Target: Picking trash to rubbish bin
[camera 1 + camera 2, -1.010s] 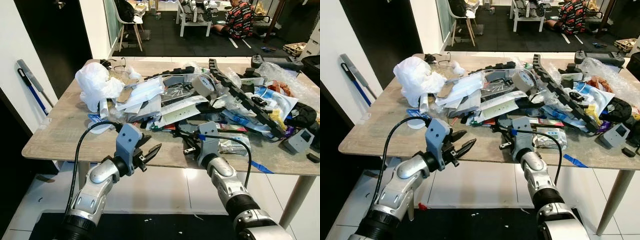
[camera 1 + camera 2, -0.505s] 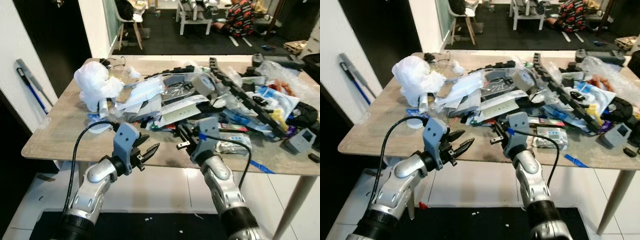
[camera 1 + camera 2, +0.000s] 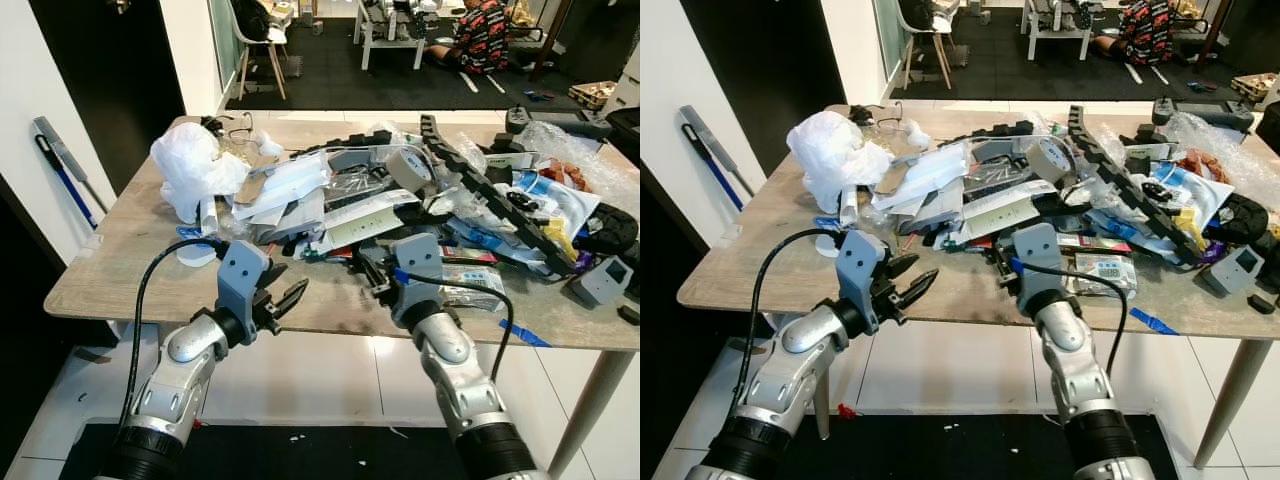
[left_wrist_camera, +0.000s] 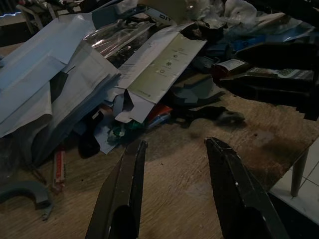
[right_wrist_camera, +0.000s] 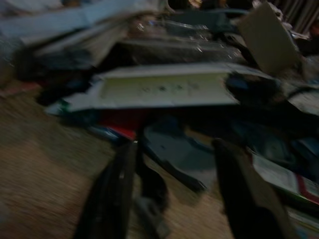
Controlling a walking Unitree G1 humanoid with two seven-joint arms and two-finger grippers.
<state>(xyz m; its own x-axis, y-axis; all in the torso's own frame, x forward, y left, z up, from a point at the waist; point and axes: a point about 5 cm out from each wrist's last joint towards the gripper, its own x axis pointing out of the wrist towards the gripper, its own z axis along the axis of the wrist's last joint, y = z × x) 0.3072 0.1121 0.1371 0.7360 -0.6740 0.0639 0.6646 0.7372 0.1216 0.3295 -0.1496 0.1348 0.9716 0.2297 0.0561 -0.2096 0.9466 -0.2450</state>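
Observation:
A heap of trash covers the wooden table (image 3: 120, 270): a crumpled white plastic bag (image 3: 190, 165), a flattened white carton (image 3: 365, 220), plastic sleeves, papers, a tape roll (image 3: 405, 170) and a long black cable chain (image 3: 480, 190). My left gripper (image 3: 290, 295) hovers open over bare wood at the front edge, a short way from the pile. In the left wrist view its two fingers (image 4: 127, 184) frame bare wood, with the carton (image 4: 159, 64) beyond them. My right gripper (image 3: 370, 272) stands open at the pile's front edge. Dark scraps (image 5: 174, 154) lie between its fingers (image 5: 112, 189) in that blurred view.
A small grey box (image 3: 600, 280) and a strip of blue tape (image 3: 520, 333) sit at the table's right front. A mop (image 3: 60, 165) leans on the left wall. Beyond the table are a chair (image 3: 255, 40) and a person (image 3: 480, 35) sitting on the dark floor.
My right gripper has risen a little at the pile's front edge. My left gripper has shifted slightly left and forward, still open.

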